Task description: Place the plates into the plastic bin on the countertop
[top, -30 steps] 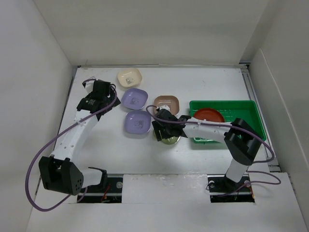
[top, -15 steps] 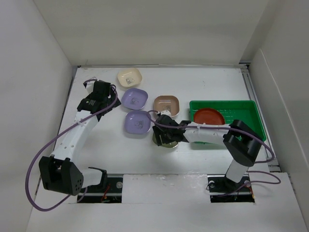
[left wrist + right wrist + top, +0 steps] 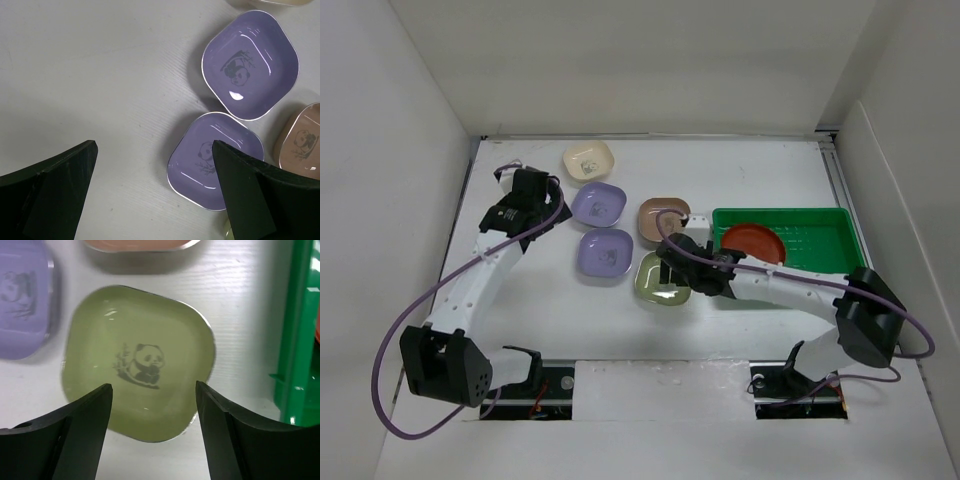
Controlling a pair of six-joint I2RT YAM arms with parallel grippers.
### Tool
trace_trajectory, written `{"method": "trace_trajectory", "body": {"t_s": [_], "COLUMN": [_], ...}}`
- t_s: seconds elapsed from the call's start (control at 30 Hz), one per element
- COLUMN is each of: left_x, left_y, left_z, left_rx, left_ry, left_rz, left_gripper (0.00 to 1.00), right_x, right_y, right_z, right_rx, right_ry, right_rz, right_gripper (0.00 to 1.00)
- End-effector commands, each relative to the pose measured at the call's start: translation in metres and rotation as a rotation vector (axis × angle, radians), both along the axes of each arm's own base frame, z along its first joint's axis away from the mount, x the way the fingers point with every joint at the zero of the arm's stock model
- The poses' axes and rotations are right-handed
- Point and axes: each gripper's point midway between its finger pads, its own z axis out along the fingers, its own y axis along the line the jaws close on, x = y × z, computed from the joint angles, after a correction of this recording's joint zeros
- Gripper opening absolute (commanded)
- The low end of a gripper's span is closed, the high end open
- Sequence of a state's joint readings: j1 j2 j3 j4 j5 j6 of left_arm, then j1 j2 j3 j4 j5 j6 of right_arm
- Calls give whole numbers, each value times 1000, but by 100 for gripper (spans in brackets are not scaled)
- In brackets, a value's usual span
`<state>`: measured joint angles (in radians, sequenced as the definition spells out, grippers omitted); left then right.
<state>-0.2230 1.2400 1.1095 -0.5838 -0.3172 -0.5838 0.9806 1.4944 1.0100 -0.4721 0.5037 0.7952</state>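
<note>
The left gripper (image 3: 516,186) was held above the flat white countertop (image 3: 750,170) at the far left, its jaws spread wide and nothing between them. In the left wrist view only bare surface lay under the left gripper (image 3: 154,150), and the two lavender rounded-square plates (image 3: 250,65) (image 3: 215,160) were seen to its right, the nearer one partly hidden behind the right finger.

The cream rounded-square plate (image 3: 589,160) was set furthest back. The lavender plates (image 3: 599,204) (image 3: 605,252) lay one behind the other, close together. The tan-pink rounded-square plate (image 3: 664,218) was placed just right of them.

The olive green rounded-square plate (image 3: 663,278) lay flat on the countertop, in front of the tan-pink plate and just left of the bright green plastic bin (image 3: 815,240). The right gripper (image 3: 672,272) was poised directly above it. In the right wrist view the jaws were parted, one finger (image 3: 75,430) over each side of the olive green plate (image 3: 137,362); contact could not be made out. The bin's wall (image 3: 295,340) stood just right of the plate.

A round red-orange plate (image 3: 752,240) was seated in the bin's left half.

The countertop was enclosed by plain white walls (image 3: 380,150) on three sides.
</note>
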Motion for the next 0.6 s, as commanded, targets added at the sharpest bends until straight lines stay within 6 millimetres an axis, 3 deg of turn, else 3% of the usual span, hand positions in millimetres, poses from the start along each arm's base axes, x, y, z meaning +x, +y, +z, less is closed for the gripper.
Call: {"method": "trace_trajectory", "body": {"t_s": [0.0, 0.3, 0.5, 0.57], "left_x": [-2, -3, -4, -4], "left_y": [-1, -4, -5, -5], "left_z": [10, 10, 12, 12], "left_rx": [-4, -13, -21, -21], "left_ry": [-38, -42, -50, -50], "left_rz": [-19, -38, -44, -44], "left_gripper": [100, 100, 100, 100], "right_x": [-7, -16, -16, -18], "right_y": [-30, -36, -43, -46], "right_z": [-15, -45, -75, -79], "right_rx": [-18, 23, 34, 25], "right_ry": [18, 84, 152, 158], "right_rz": [-136, -186, -213, -214], "right_gripper": [72, 63, 25, 21]}}
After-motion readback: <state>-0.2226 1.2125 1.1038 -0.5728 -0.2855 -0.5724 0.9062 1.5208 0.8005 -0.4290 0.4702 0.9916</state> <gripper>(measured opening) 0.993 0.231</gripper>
